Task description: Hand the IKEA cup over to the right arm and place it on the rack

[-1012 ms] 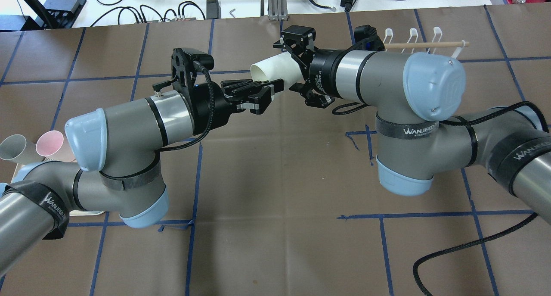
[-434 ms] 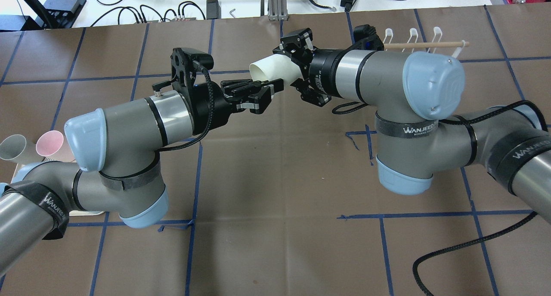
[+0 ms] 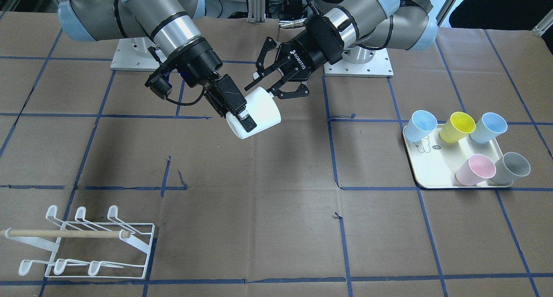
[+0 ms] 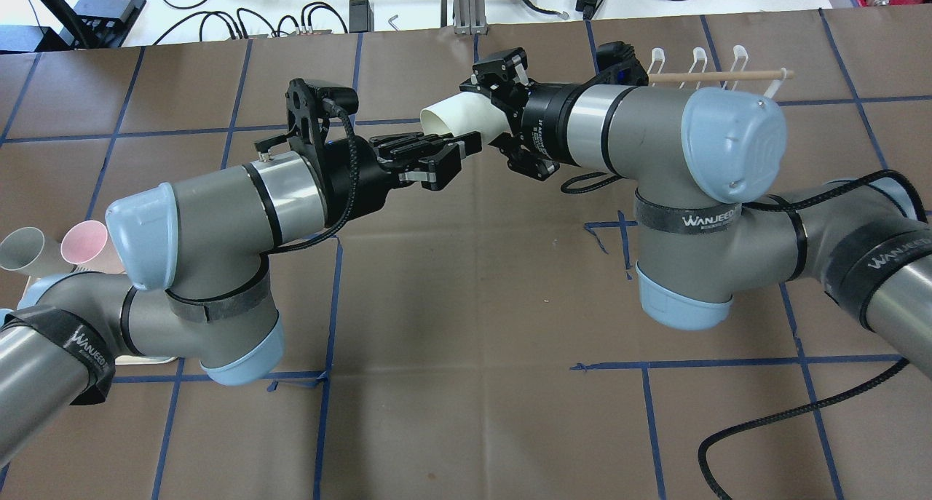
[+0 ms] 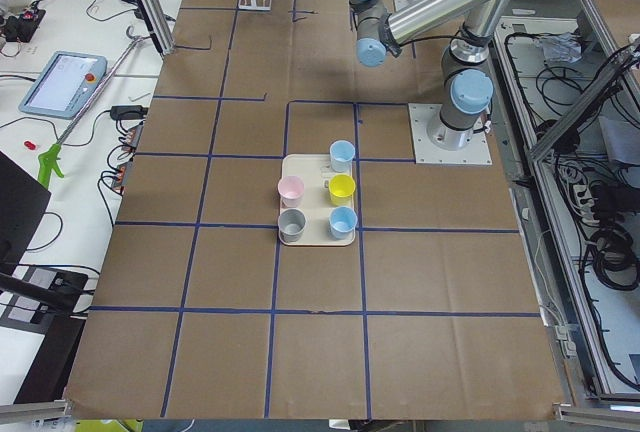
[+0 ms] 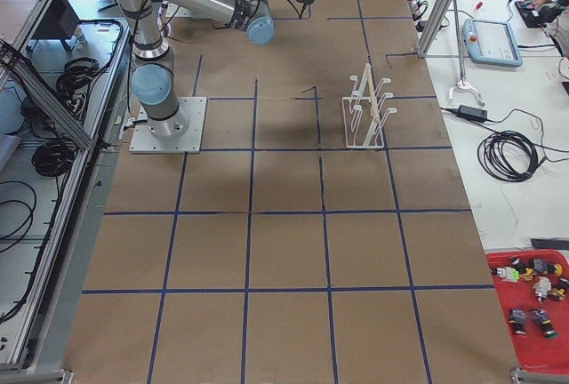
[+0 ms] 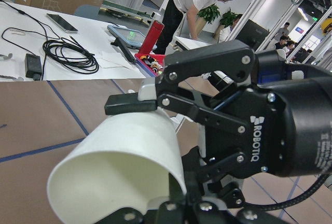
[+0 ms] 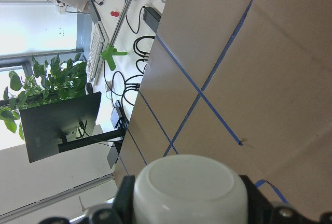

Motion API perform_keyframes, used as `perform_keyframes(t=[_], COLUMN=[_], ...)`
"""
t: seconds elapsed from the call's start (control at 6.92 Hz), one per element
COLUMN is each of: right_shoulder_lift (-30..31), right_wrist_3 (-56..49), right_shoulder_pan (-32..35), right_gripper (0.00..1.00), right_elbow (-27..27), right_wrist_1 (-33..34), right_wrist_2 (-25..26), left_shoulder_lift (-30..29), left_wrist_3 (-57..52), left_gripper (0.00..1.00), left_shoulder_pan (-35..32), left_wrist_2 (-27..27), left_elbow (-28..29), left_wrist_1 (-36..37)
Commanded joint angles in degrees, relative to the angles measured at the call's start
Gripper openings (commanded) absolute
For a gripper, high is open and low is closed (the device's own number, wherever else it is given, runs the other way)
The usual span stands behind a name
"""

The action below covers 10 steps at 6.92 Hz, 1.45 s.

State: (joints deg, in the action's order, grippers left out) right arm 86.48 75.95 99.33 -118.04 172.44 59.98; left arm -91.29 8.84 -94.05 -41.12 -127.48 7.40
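White cup (image 3: 261,115) is up in the air over mid-table, lying sideways, with the right gripper (image 3: 243,117) clamped around it. Left gripper (image 3: 262,88) sits nearly closed on the rim of its mouth. Rack (image 3: 99,245) is well apart.

White cup (image 3: 264,110), white wire rack (image 3: 137,244) with pale wooden bar (image 3: 65,233), brown table (image 3: 259,228) gridded in blue tape (image 3: 333,150).

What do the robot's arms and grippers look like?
The left arm and right arm are silver-grey tubes with pale blue joint caps and black WANJEED straps. The left gripper and right gripper are black, two-fingered, marked ROBOTIQ, with black wrist cables.
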Motion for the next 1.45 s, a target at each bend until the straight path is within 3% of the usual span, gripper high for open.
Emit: perform_keyframes(t=[0.0,0.14,0.43,0.72,0.87,1.01,1.16,1.3], right_shoulder_lift=[0.0,-0.09,-2.79,-6.23,-8.07,-10.26,-12.54,-15.0], right_wrist_3=[-0.01,-0.1,-2.28,-11.74,-16.57,-24.28,-32.19,-41.4], right_shoulder_pan=[-0.02,-0.1,-1.15,-5.79,-7.3,-7.48,-7.66,-7.84], right_gripper=[0.16,0.14,0.1,0.09,0.08,0.08,0.08,0.08], right_elbow=[0.09,0.52,3.76,8.24,10.09,12.19,14.04,16.32], right_wrist_1=[0.0,0.0,1.05,4.99,5.45,7.45,8.08,10.61], right_wrist_2=[0.22,0.4,0.31,1.27,4.59,12.1,17.48,22.32], left_shoulder_lift=[-0.29,0.49,1.2,5.83,9.6,12.86,12.63,11.85], left_wrist_3=[3.79,4.77,5.13,5.31,5.31,5.14,5.14,5.14], left_gripper=[0.93,0.99,1.0,0.99,1.0,0.99,0.99,0.99], left_shoulder_pan=[0.01,0.01,1.41,7.79,10.87,12.12,12.05,11.96], left_wrist_2=[-1.86,-1.95,-2.12,-1.95,-2.12,-5.26,-15.47,-22.27], left_elbow=[0.21,-0.05,-0.4,-3.45,-3.13,-1.04,3.42,9.38], left_wrist_1=[0.07,0.07,-0.45,-4.91,-13.38,-24.95,-35.16,-48.23])
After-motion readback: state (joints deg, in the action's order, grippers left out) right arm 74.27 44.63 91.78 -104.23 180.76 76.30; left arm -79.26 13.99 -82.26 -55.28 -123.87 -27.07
